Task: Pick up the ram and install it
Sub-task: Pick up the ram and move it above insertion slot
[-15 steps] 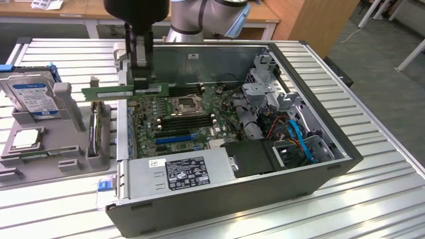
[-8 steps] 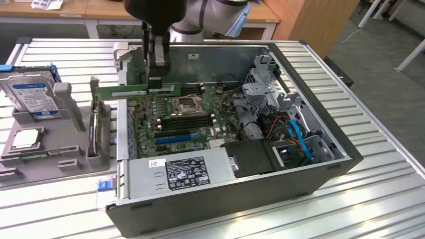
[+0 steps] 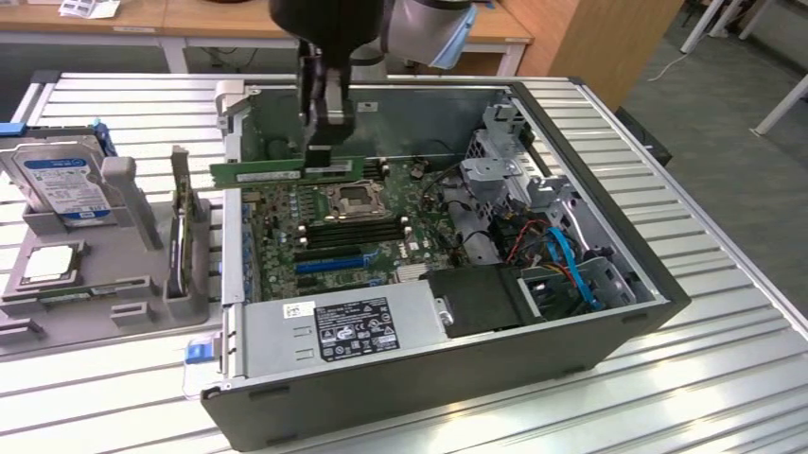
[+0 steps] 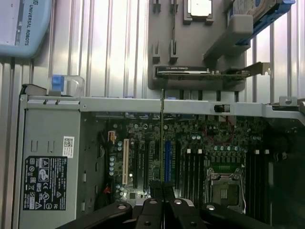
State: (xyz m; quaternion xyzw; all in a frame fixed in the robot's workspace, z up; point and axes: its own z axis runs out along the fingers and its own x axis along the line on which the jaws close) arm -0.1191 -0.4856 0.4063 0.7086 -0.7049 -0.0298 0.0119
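The ram (image 3: 272, 172) is a long green stick, level and lengthwise, hanging over the expansion slots of the motherboard (image 3: 284, 213) inside the open computer case (image 3: 631, 274). My gripper (image 3: 325, 144) comes down from above and is shut on the stick near its end toward the exterior view's right. In the wrist view the ram (image 4: 163, 138) shows edge-on as a thin line running out from my gripper (image 4: 163, 191). The black memory slots (image 3: 356, 233) lie below and farther from the camera than the stick; in the wrist view the slots (image 4: 190, 167) sit to one side of it.
A grey holder tray (image 3: 76, 293) at the exterior view's left carries a hard drive (image 3: 57, 184), a processor chip (image 3: 51, 263) and an upright card (image 3: 184, 222). The power supply (image 3: 341, 331), drive cage (image 3: 499, 180) and blue cables (image 3: 574, 270) crowd the case.
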